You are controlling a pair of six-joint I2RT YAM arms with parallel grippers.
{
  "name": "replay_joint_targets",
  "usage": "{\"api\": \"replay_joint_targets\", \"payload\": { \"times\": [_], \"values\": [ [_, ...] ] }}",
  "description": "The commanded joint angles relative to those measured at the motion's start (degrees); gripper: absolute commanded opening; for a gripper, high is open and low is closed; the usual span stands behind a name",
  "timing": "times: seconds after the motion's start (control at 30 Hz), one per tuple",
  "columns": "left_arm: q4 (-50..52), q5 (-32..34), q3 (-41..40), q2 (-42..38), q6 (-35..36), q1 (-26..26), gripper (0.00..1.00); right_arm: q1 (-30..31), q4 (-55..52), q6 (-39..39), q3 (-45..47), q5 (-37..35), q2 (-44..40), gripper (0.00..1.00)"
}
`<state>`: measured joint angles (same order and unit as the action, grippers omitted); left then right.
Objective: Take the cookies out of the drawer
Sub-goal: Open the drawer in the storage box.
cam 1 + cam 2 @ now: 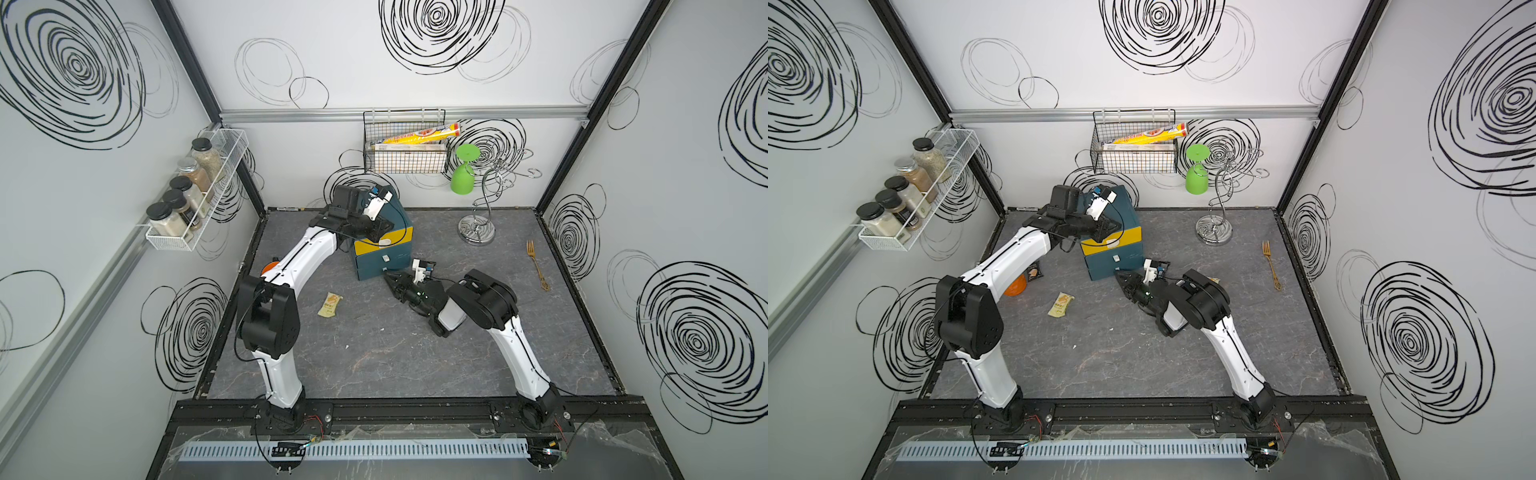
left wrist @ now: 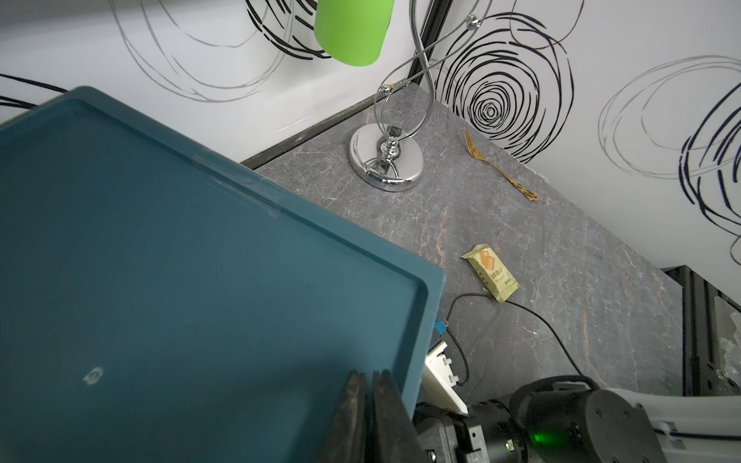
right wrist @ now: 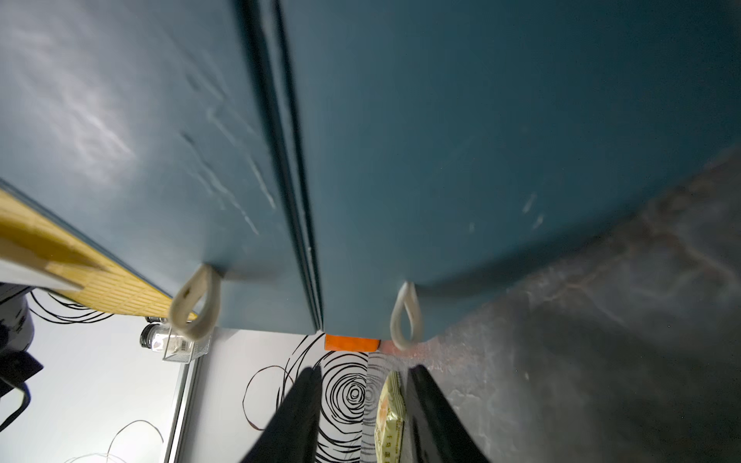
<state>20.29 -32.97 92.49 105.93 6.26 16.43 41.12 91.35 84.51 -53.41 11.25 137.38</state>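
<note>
In both top views the teal cabinet [image 1: 374, 268] is standing at the back of the grey table [image 1: 395, 353], near the rear wall, with open tabletop lying in front of it and between the two arms. The left arm is arching up and over, its left gripper [image 1: 380, 230] resting at the cabinet's front top edge, above the yellow drawer front [image 1: 365, 246]. The right arm is lying low and folded, pointing the right gripper [image 1: 387, 277] at the bottom corner of the cabinet front. One pale yellow packet [image 1: 330, 304] is lying flat on the table, well apart from both grippers. In a top view one black packet [image 1: 1034, 273] is showing beside an orange object [image 1: 1016, 286] under the left arm. One fork [image 1: 537, 266] is lying near the right wall.

In the left wrist view the left gripper's fingers [image 2: 349, 417] are pressing nearly together on the cabinet's rimmed top, holding nothing. Past that edge a second pale yellow packet [image 2: 491, 278] is lying on the table, apart from the chrome stand [image 2: 385, 160].

In the right wrist view two teal drawer fronts [image 3: 441, 140] are filling the frame, hiding their insides, each bearing one of two pale loop handles [image 3: 196, 308]. The right gripper's fingers [image 3: 300, 413] are standing apart with nothing between them, just short of the loop nearer the table [image 3: 407, 316]
</note>
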Motion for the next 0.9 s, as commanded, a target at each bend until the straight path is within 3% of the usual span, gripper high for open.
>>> {"api": "replay_joint_targets", "payload": {
  "times": [0.0, 0.63, 0.87],
  "values": [
    [12.8, 2.0, -3.4, 3.1, 0.5, -0.3, 0.14, -0.1, -2.1, -0.6, 1.4, -1.2, -0.3, 0.43],
    [12.1, 2.4, -4.9, 2.2, 0.3, -0.3, 0.14, -0.3, -14.0, -0.3, -3.3, -6.5, 0.1, 0.38],
    [12.1, 1.9, -4.9, 2.4, 0.3, -0.2, 0.14, -0.4, -16.6, 0.0, -4.3, -7.5, -0.5, 0.24]
  ]
}}
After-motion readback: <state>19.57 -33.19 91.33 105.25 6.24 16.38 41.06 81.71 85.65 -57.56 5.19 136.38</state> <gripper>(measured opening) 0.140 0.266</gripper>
